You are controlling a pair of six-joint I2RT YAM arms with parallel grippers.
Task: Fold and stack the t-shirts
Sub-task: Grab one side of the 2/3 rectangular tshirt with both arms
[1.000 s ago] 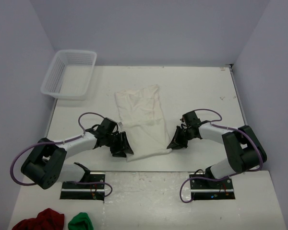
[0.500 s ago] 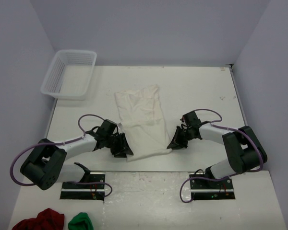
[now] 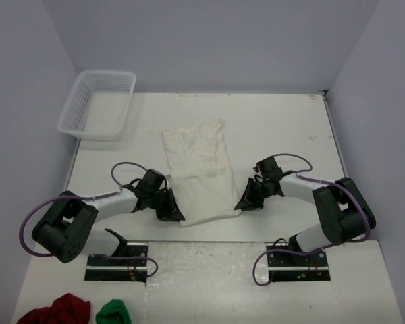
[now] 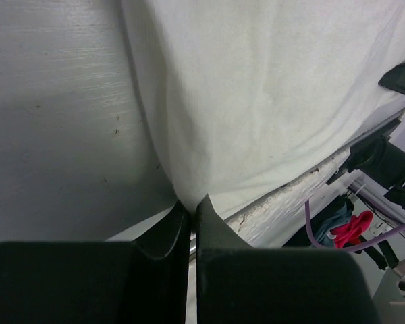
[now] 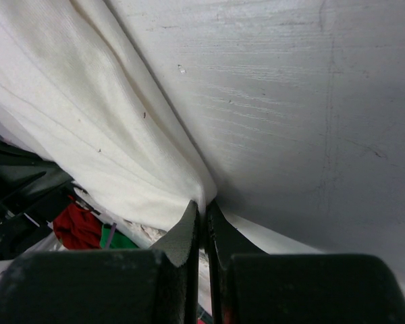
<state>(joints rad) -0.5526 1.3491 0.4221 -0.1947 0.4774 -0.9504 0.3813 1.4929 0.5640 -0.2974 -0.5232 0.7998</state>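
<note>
One off-white t-shirt (image 3: 197, 170) lies flat on the table as a long folded strip, running from the middle toward the near edge. My left gripper (image 3: 174, 210) is shut on its near left corner; in the left wrist view the cloth (image 4: 256, 101) pinches into the jaws of the left gripper (image 4: 192, 202). My right gripper (image 3: 243, 204) is shut on the near right corner, and the right wrist view shows the fabric (image 5: 88, 115) gathered between the tips of that gripper (image 5: 204, 206).
A white mesh basket (image 3: 98, 104) stands at the far left. A dark red cloth bundle (image 3: 57, 310) and a small green bundle (image 3: 115, 313) lie at the near left, below the arm bases. The table's near edge (image 3: 209, 241) runs just in front of the shirt's hem.
My left gripper has closed on the shirt's near left corner; it stood open a second ago. The right gripper stays shut on its corner.
</note>
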